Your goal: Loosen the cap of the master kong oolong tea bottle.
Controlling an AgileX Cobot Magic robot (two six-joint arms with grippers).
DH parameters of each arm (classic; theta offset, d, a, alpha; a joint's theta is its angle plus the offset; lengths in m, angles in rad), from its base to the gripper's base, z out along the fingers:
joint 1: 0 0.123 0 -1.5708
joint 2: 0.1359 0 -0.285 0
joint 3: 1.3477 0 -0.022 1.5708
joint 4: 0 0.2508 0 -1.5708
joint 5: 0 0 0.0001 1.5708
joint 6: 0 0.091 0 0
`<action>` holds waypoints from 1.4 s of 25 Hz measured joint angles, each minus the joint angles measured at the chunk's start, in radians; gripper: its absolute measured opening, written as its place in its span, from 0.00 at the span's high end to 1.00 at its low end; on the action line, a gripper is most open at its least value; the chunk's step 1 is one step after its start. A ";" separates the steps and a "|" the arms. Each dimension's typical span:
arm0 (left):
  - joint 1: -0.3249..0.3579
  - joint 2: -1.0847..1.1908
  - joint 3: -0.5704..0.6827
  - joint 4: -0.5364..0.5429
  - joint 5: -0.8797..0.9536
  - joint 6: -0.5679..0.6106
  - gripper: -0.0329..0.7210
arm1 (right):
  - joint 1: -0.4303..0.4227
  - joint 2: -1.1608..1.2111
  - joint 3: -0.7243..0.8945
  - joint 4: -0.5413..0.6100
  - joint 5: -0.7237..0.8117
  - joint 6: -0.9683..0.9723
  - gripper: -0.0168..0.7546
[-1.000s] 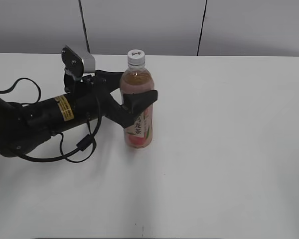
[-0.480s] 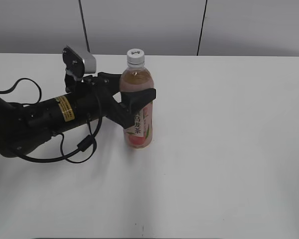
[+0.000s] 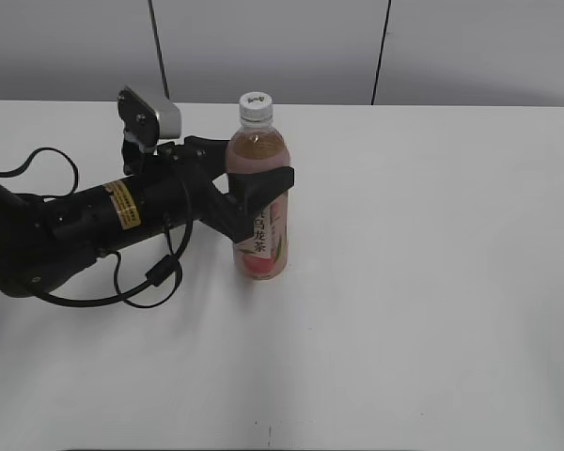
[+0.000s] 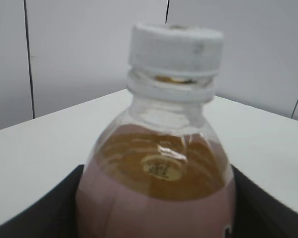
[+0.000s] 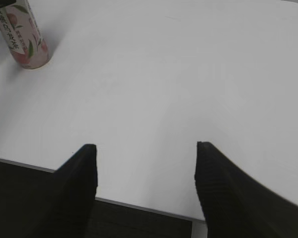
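Left end effector [image 3: 252,191] clamped around the upright master kong oolong tea bottle [image 3: 259,235]; cap [image 3: 257,107] above it. Right end effector [image 5: 145,168] spread wide, empty.

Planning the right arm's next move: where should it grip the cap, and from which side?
Grip the cap on its ribbed side wall, coming straight down from above. The bottle stands upright with the left gripper clamped round its body below the shoulder, so the top is a clear approach.
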 joint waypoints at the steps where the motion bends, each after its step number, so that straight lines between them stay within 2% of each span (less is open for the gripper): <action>1: 0.000 0.000 0.000 0.000 0.000 0.000 0.34 | 0.000 0.000 0.000 0.000 0.000 0.000 0.37; 15: 0.000 0.000 0.000 0.000 -0.002 0.000 0.34 | 0.000 0.000 -0.006 0.006 -0.021 0.000 0.37; 17: 0.000 0.000 0.000 0.000 -0.002 0.000 0.34 | 0.000 0.000 -0.012 0.014 -0.067 0.000 0.37; 20: 0.000 0.000 0.000 0.000 -0.002 0.000 0.34 | 0.000 0.008 -0.012 0.034 -0.215 0.000 0.37; 23: 0.000 0.000 0.000 0.000 -0.002 0.000 0.34 | 0.000 0.074 -0.012 0.096 -0.363 0.000 0.40; 28: 0.000 0.000 0.000 0.000 -0.002 0.000 0.34 | 0.000 0.305 -0.018 0.253 -0.504 -0.018 0.48; 35: 0.000 0.000 0.000 0.000 -0.002 0.000 0.34 | 0.000 0.693 -0.155 0.541 -0.534 -0.336 0.51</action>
